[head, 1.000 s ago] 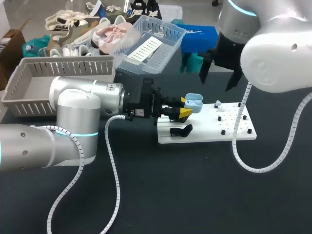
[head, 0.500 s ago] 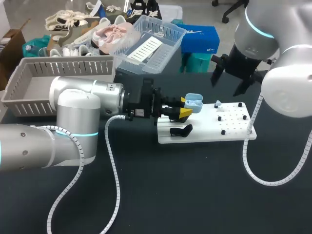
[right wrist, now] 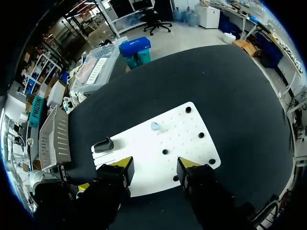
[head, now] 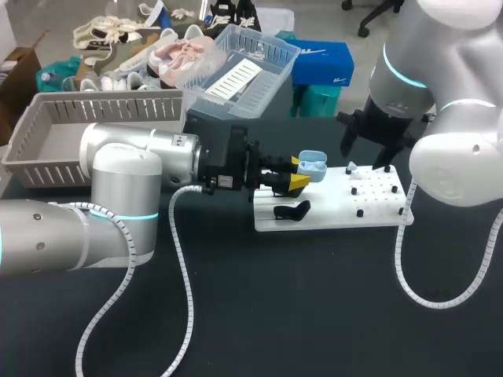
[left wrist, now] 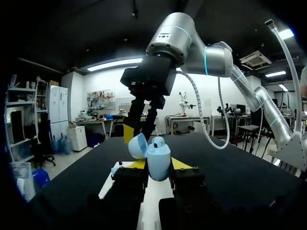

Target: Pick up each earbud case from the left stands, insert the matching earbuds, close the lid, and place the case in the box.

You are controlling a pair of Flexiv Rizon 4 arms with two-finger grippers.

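Left gripper (head: 297, 174) is gripping a pale blue case (head: 313, 166), one yellow tip on each side of the body. The left wrist view confirms it: the case (left wrist: 159, 158) is sitting upright between the fingers with both tips pressing against it. The lid (left wrist: 137, 145) is standing open and tilting back to one side. A rounded shape is showing at the case mouth; whether it is a seated earbud cannot be told.

The case is hanging over the far edge of the white board's left half, above its surface.

Right gripper (head: 366, 149) is hovering over the far edge of the board, fingers pointing down. In its wrist view the right gripper (right wrist: 156, 165) is standing wide, with nothing between the tips and bare board (right wrist: 187, 139) showing in the gap.

One pale blue earbud (head: 351, 167) is lying on the board near its far edge, well apart from the case. In the right wrist view the earbud (right wrist: 155, 126) is lying ahead of the open fingers.

A black object (head: 292, 210) is resting on the board's left end, just below the held case. Small black pegs (head: 360, 212) are dotting the board's right half.

A grey box (head: 47, 133) is sitting at the table's far-left corner, behind the left arm.
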